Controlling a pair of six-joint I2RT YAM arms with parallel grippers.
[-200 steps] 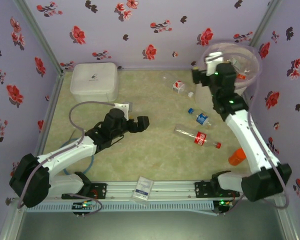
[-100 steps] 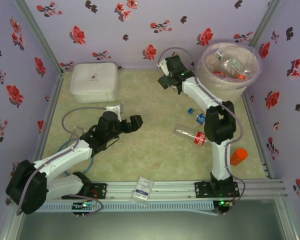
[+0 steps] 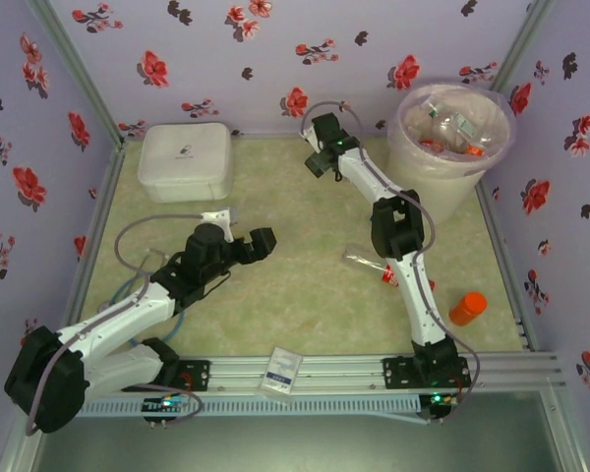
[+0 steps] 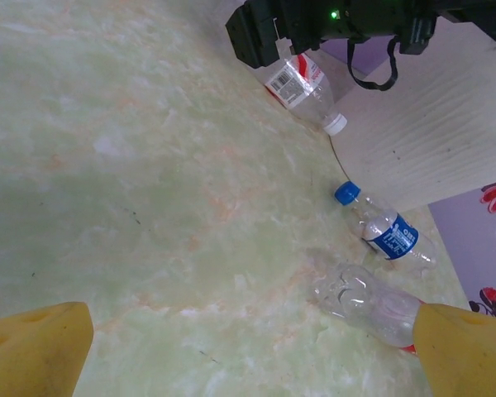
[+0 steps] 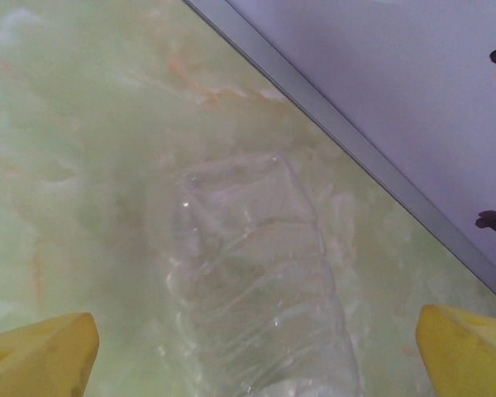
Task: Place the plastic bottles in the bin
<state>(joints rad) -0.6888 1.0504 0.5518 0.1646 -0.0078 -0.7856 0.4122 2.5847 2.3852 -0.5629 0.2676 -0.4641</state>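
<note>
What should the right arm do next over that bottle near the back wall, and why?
Probably lower the right gripper and close it on the clear bottle. The gripper is open, the bottle lies on the table centred in its opening, not yet gripped, and the bin stands close by.

Bin (image 3: 442,172): large round translucent pinkish bucket, upright, far right corner of bench (image 3: 295,295); several bottles (image 3: 450,128) inside. Loose on bench, all lying flat:
- white-cap bottle (image 4: 302,83), red-white label, near bin
- blue-cap bottle (image 4: 386,233), blue label
- crushed clear bottle (image 4: 362,299), just beside blue-cap one
</note>
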